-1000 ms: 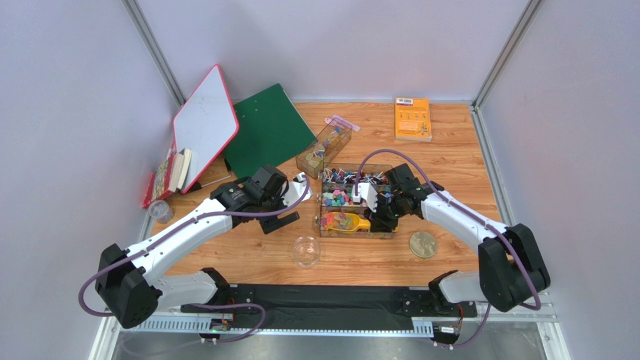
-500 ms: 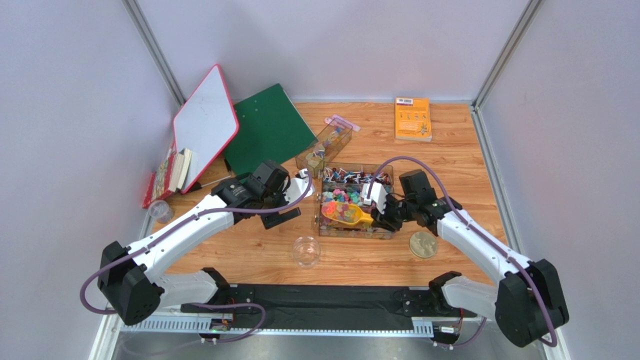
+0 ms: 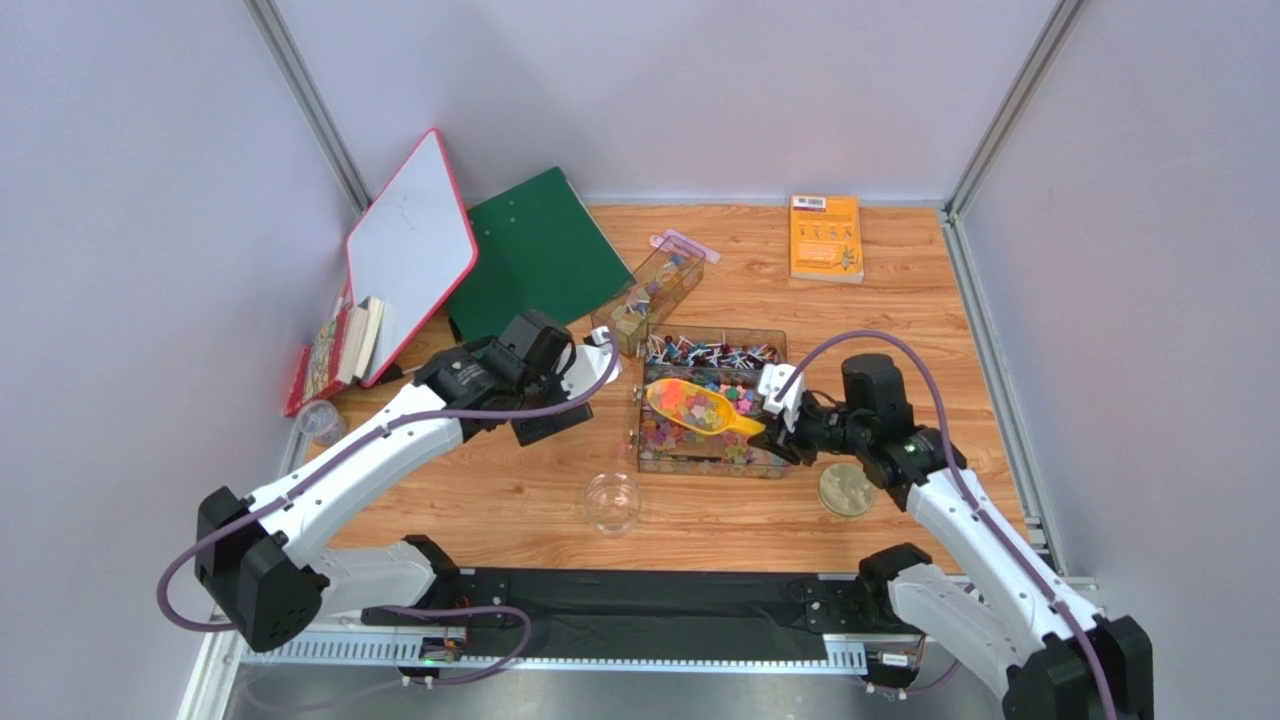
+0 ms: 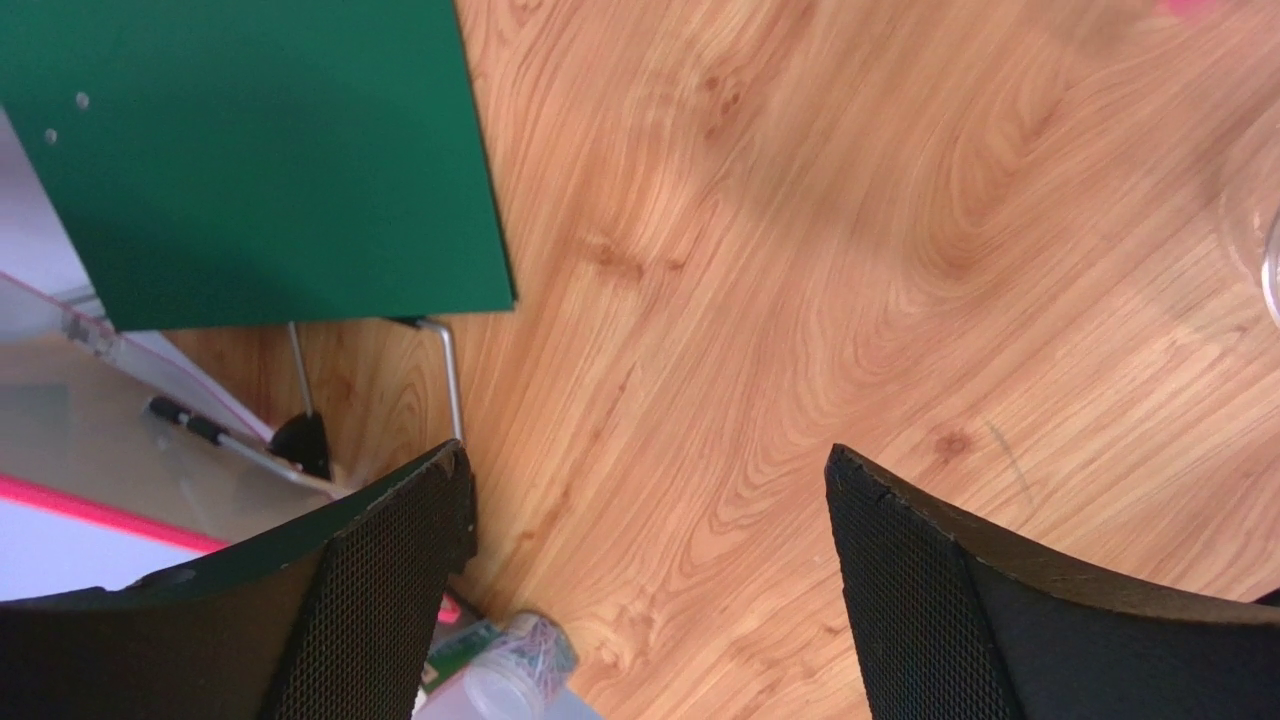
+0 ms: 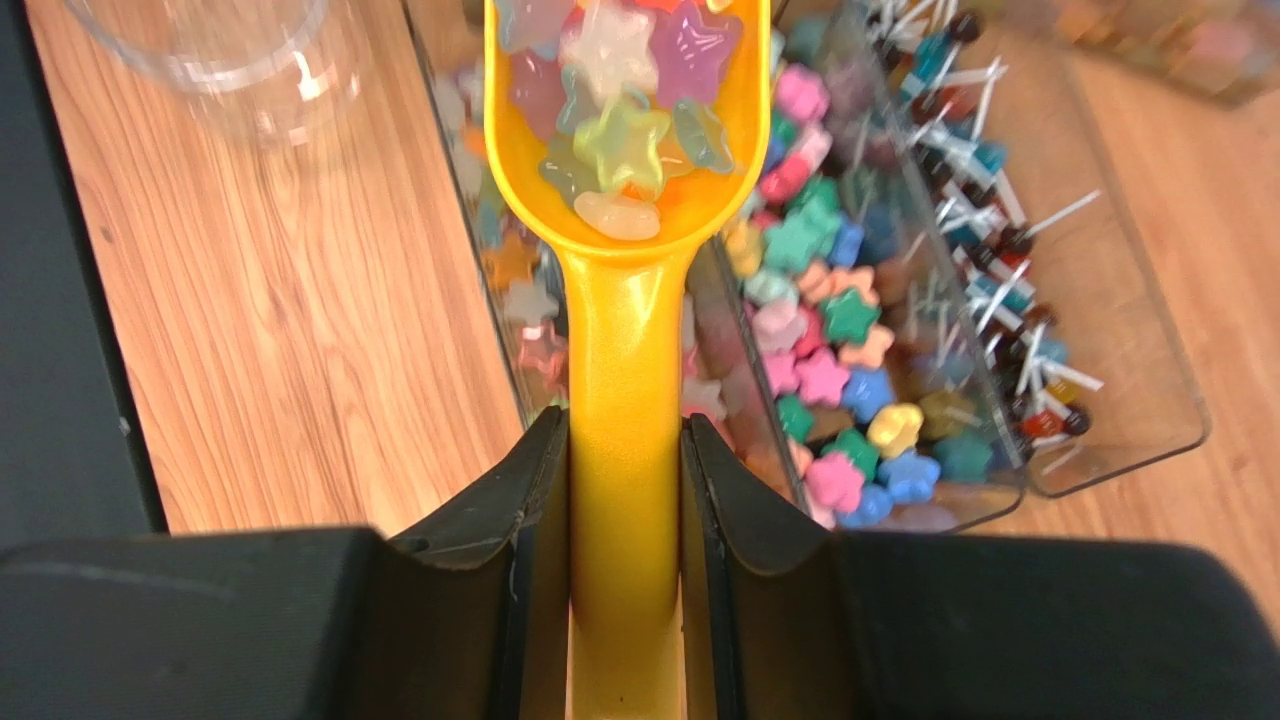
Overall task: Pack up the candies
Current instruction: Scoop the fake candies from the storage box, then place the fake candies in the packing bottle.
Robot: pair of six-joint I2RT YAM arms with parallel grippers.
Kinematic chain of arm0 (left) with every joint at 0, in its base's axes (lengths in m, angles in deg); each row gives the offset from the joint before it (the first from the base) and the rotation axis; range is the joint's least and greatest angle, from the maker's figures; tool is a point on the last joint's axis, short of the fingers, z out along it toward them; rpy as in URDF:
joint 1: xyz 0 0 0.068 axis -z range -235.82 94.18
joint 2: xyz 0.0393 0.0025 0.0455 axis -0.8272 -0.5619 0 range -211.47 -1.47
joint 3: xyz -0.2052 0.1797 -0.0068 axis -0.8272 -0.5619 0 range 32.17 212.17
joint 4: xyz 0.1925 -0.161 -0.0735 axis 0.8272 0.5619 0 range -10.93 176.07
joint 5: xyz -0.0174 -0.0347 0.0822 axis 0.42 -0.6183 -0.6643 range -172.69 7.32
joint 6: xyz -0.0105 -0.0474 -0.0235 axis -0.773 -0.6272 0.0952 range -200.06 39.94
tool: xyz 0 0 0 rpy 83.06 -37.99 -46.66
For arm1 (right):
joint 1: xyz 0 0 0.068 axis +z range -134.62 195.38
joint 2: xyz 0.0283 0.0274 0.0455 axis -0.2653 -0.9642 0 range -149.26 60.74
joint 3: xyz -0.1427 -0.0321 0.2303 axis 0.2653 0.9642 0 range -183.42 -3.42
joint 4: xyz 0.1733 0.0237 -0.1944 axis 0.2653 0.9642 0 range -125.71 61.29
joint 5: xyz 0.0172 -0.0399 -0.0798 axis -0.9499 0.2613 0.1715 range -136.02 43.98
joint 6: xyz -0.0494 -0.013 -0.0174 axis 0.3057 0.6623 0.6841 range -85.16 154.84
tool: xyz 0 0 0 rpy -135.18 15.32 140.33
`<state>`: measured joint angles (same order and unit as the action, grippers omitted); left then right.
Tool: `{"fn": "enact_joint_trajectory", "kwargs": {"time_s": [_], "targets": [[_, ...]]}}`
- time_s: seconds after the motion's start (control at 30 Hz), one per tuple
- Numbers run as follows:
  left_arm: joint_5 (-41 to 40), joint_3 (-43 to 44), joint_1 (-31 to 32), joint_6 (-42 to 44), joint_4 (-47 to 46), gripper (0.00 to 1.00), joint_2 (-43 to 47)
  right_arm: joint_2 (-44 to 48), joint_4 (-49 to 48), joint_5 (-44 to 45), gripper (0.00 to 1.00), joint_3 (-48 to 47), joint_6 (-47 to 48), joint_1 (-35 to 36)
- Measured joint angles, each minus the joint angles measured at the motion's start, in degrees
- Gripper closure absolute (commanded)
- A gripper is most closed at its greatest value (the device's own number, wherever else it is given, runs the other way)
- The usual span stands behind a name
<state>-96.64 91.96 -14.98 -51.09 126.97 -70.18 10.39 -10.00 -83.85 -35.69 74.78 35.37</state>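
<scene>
The yellow scoop [image 5: 624, 285] is being held by its handle, w/ the right gripper [image 5: 624, 450] fingers clamped on it. Vs. 0.5 s ago it is being carried higher, its bowl heaped w/ star-shaped candies [image 5: 616, 105], above the clear tray [image 3: 714, 470]. More candies are lying in the compartments beneath. The right wrist is being drawn back toward 3 o'clock. A clear jar [image 3: 612, 503] is standing at 7 o'clock of the scoop. The left gripper [image 4: 646, 473] is being held over bare wood, fingers wide apart, approx. where it was.

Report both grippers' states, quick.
Left gripper: open, holding nothing.
Right gripper: closed on the handle of the yellow scoop, which is loaded with candies.
</scene>
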Motion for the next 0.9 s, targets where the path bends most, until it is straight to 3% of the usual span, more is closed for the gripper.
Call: {"fn": "enact_joint_trajectory", "kwargs": {"time_s": [0.3, 0.7, 0.9], "targets": [[-1.5, -2.7, -1.7, 0.0, 0.3, 0.06, 9.3, 3.1, -4.3, -3.3, 1.0, -0.3, -7.1, 2.3], [3.3, -14.9, -4.4, -3.1, -3.2, 0.09, 25.0, -0.9, 22.1, -0.2, 1.0, -18.2, 10.3, 6.7], [5.9, -18.1, -8.9, -4.2, -3.3, 0.1, 28.0, -2.1, 30.8, -0.1, 1.0, -19.1, 16.5, 12.9]]}}
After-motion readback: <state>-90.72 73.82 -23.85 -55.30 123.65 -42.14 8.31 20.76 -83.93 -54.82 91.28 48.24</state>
